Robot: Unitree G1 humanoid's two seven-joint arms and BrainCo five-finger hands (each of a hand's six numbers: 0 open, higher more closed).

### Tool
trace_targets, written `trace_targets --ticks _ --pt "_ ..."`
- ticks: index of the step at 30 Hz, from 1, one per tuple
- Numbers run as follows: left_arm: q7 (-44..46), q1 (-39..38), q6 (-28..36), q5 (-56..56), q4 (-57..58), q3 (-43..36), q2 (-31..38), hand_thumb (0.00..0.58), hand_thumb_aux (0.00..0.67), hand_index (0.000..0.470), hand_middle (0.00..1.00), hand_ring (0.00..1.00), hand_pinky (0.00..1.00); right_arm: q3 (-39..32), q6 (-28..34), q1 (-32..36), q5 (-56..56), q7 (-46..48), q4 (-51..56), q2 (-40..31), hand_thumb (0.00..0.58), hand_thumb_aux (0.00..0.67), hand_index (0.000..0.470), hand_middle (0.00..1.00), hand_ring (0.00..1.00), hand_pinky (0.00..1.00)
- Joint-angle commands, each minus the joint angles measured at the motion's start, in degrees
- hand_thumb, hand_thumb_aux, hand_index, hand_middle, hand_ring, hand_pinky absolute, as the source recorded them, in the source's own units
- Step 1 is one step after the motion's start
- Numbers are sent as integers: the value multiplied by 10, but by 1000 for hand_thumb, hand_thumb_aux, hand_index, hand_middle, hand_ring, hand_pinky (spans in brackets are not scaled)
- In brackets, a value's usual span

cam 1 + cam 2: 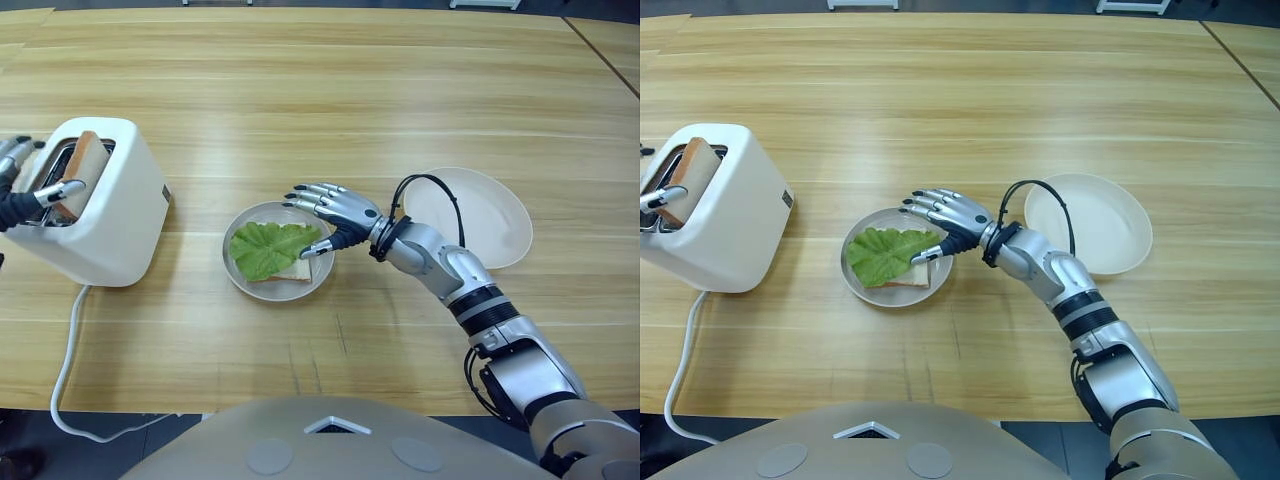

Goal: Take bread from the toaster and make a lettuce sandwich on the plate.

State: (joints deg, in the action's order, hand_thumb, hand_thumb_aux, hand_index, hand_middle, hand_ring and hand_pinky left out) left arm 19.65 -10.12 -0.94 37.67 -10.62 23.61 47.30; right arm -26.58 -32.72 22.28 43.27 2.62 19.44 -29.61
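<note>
Hovering with fingers spread and holding nothing, the right hand (pixel 337 210) sits over the plate (pixel 240 285) rim, with lettuce (pixel 266 248) on a bread slice (pixel 296 271) just left of its thumb, while the left hand (pixel 22 200) reaches for the second slice (pixel 86 165) standing in the toaster (pixel 120 225).
</note>
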Motion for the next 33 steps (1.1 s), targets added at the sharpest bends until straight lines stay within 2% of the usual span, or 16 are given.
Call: trace_targets --ticks 1,7,8,9,10,11,21,33 --pt "10 -1 5 4 26 -27 16 0 0 0 0 0 0 3 5 2 4 -3 6 0 0 0 0 0 0 0" --pt "1 1 4 -6 28 -42 16 0 0 0 0 0 0 2 6 0 6 -9 10 2 0 0 0 0 0 0" --pt "-2 3 3 -8 27 -43 16 40 24 17 0 0 0 1 6 1 7 -10 12 3 0 0 0 0 0 0" --pt "-5 6 2 -12 26 -43 16 183 116 81 0 0 0 1 7 2 8 -12 14 3 0 0 0 0 0 0" --pt "-9 11 2 -18 25 -40 14 516 447 313 0 0 0 0 7 2 9 -13 17 4 0 0 0 0 0 0" --pt "-12 14 3 -22 24 -38 13 580 670 470 0 0 0 0 7 3 10 -15 19 5 0 0 0 0 0 0" --pt "-19 25 -10 -67 4 -33 15 580 670 470 0 0 0 -2 10 7 19 -27 35 7 0 0 0 0 0 0" --pt "-102 88 -19 -117 -37 32 -9 580 670 470 0 0 0 8 13 16 28 -60 41 8 0 0 0 0 0 0"
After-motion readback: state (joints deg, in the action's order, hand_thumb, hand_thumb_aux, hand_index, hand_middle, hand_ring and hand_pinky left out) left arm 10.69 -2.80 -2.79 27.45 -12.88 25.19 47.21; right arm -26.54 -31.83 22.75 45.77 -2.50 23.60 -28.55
